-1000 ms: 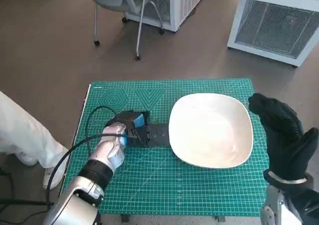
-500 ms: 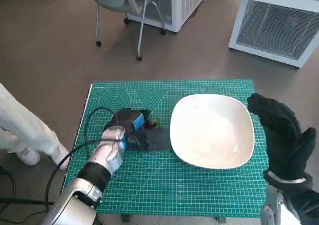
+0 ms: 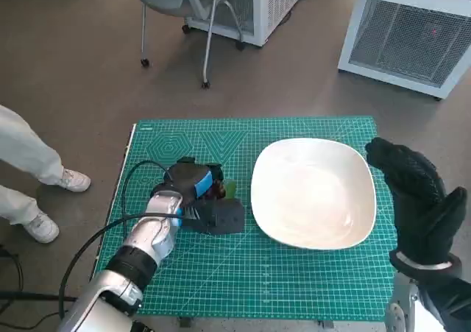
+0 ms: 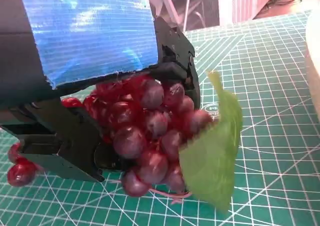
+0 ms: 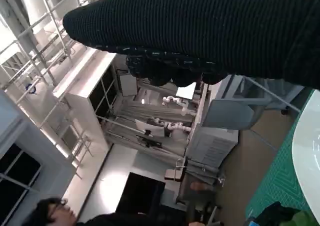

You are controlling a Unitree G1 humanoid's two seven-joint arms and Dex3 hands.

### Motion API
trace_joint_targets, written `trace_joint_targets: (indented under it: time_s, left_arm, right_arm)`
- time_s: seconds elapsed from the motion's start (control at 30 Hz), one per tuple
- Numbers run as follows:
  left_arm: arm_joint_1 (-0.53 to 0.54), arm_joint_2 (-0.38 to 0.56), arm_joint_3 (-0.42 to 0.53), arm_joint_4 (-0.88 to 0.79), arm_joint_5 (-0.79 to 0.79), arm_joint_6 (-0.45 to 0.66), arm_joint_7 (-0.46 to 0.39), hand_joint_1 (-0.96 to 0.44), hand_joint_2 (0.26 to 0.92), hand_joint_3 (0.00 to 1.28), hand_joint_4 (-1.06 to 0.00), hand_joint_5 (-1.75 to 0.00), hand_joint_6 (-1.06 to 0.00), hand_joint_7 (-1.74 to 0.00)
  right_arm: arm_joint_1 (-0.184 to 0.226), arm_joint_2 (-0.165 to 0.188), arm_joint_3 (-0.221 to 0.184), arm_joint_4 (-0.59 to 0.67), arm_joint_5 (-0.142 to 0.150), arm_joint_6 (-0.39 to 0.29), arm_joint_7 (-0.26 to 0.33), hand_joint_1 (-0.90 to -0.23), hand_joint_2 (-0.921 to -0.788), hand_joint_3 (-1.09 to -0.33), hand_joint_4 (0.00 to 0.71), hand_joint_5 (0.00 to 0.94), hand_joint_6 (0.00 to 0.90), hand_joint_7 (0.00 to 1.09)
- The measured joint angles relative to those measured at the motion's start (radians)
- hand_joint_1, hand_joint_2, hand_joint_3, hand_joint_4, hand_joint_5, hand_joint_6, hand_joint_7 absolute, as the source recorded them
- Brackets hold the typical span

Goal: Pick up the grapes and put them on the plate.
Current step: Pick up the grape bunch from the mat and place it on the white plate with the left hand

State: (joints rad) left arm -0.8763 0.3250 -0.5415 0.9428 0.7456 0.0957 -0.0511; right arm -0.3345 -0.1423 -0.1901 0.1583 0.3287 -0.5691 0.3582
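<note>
While the black left hand with blue tape on its back (image 3: 193,188) was lying low and flat on the green cutting mat (image 3: 221,273) a second ago, now it has tipped up a little, and the bunch of dark red grapes with a green leaf (image 3: 221,190) peeks out on its right side. Half a second ago only a bit of red and green showed there, and before that none at all. From the camera behind that hand, its black fingers (image 4: 65,146) are wrapped round the round red grapes (image 4: 150,136), and the leaf hangs off the side toward the plate. Some grapes at the bottom seem to sit very near the mat, so I cannot tell if the bunch is fully off it yet. I think this means the hand has got hold of the grapes and is starting to lift them. The big white plate with rounded corners (image 3: 316,232) sits just to the right of the hand, with nothing on it, so the grapes have yet to be carried across and set down. The right hand in the black knitted glove (image 3: 412,192) is up at the right edge of the plate, holding nothing, with its fingers held loosely straight. On the far left, a person's legs in white trousers and white shoes (image 3: 37,192) have moved farther from the table.
</note>
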Motion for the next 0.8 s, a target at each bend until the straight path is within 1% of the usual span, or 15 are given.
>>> trace_joint_targets:
  time_s: [0.8]
  left_arm:
    - [0.019,0.021,0.011,-0.059,-0.009,0.004,-0.030,0.01,0.916,0.24,-0.38,-1.66,-0.61,-1.02]
  right_arm:
    - [-0.004,-0.001,0.000,0.005,0.002,-0.009,0.004,-0.528,-0.921,-0.528,0.476,0.000,0.214,0.45]
